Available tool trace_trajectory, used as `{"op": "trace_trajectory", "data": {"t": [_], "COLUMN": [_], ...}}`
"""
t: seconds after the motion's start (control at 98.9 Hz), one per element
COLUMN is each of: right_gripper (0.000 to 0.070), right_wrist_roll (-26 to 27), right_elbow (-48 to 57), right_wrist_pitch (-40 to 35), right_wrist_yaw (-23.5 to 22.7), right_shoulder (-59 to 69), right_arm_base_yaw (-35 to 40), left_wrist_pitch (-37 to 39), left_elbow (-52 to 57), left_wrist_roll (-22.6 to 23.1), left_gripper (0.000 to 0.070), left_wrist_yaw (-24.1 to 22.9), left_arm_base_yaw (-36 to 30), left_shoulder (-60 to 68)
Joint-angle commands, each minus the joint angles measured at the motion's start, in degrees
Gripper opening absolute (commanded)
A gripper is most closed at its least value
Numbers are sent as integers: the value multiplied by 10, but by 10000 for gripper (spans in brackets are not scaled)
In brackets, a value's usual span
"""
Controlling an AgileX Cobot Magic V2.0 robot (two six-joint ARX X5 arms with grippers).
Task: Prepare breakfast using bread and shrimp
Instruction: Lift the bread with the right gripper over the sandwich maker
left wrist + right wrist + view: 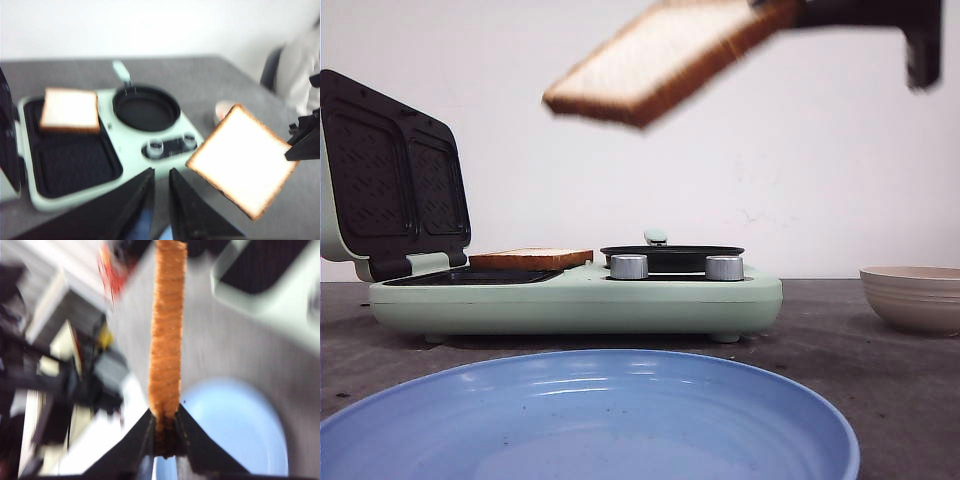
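My right gripper (778, 12) is shut on the corner of one bread slice (660, 60) and holds it tilted, high above the sandwich maker (580, 300). In the right wrist view I see that slice's crust edge (167, 330) clamped between the fingers of the right gripper (165, 425). The held slice also shows in the left wrist view (245, 160). The second bread slice (532, 259) lies on the maker's far grill plate, also seen from the left wrist (70, 109). My left gripper (161, 172) is open and empty, above the maker's front edge. The shrimp is out of view.
The maker's lid (390, 180) stands open at the left. A round black pan (670, 255) sits on its right half behind two knobs. A blue plate (590, 420) lies at the front. A beige bowl (915, 297) stands at the right.
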Motion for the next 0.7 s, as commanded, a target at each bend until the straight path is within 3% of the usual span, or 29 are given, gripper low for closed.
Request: {"op": "trace_trajectory", "data": {"t": [0.0, 0.131, 0.313, 0.485, 0.688], "right_gripper": [0, 0, 0, 0, 0], "right_wrist_roll": [105, 216, 304, 364, 383], "right_elbow": [9, 9, 12, 31, 98], "right_wrist_pitch": [81, 220, 367, 435, 451], "right_wrist_yaw": [6, 53, 126, 189, 236], "right_shoulder": [13, 42, 126, 223, 329], "right_arm_base_yaw": [16, 45, 91, 124, 164], "left_wrist_pitch": [30, 70, 82, 97, 99], "left_elbow": [6, 6, 6, 6, 6], "left_wrist_roll": [3, 17, 36, 40, 45], "left_gripper": [0, 0, 0, 0, 0], "left_wrist_yaw": [-8, -16, -31, -46, -46], "left_arm_base_yaw": [-5, -5, -5, -5, -5], "left_shoulder": [2, 2, 2, 1, 1]}}
